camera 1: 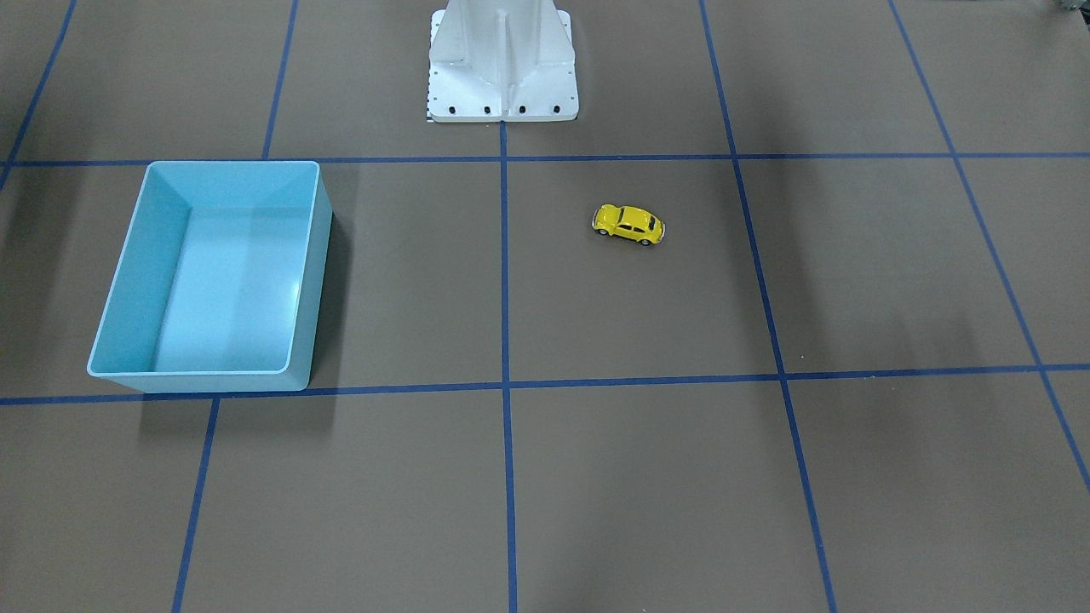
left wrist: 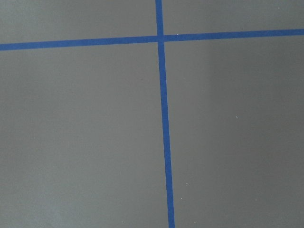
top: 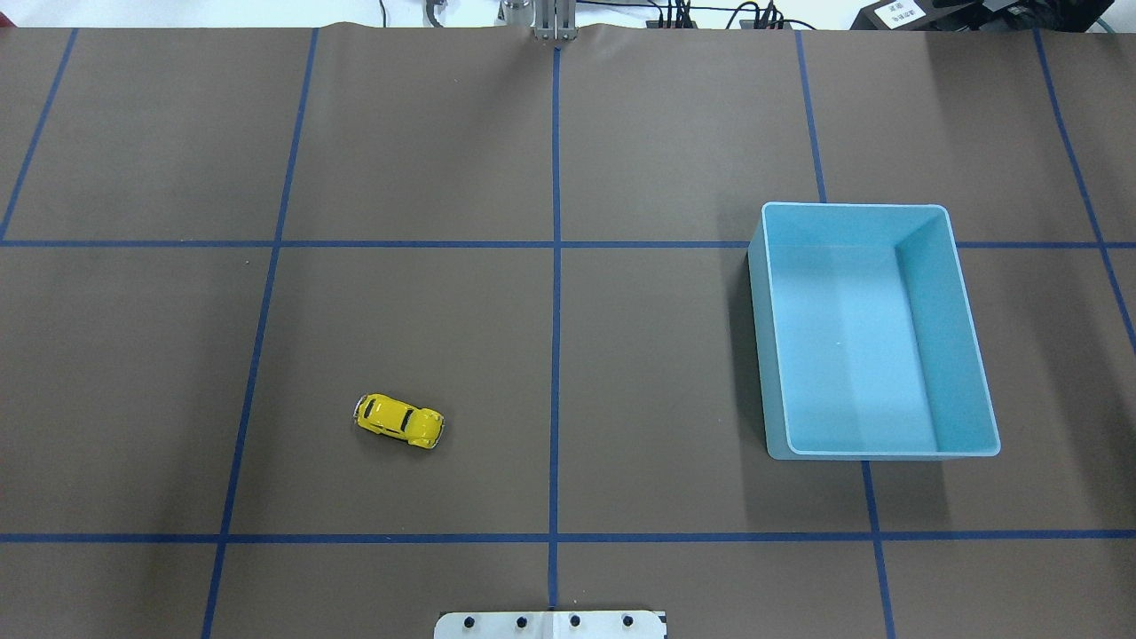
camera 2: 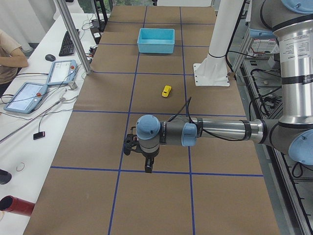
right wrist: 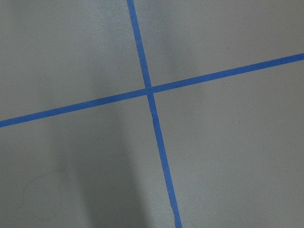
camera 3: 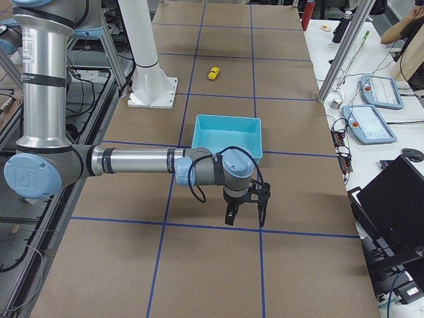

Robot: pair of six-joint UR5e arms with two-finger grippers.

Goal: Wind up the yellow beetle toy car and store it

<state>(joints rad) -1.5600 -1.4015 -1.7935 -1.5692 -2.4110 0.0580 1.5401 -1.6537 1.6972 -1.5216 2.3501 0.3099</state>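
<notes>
Status: tiny glossy yellow beetle toy car [camera 1: 628, 224] sits on its wheels on the brown table with blue tape lines [camera 1: 596, 477]. It's well apart from both grippers and from the empty light-blue plastic bin [camera 1: 128, 289]. Left gripper [camera 2: 139, 159] and right gripper [camera 3: 244, 215] hover over the table at opposite ends, and honestly I can't tell how far open the left one is; the right one is wide open.

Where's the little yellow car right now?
Overhead view: the yellow beetle toy car sits on the table's left half, well apart from the light-blue bin on the right.
</notes>
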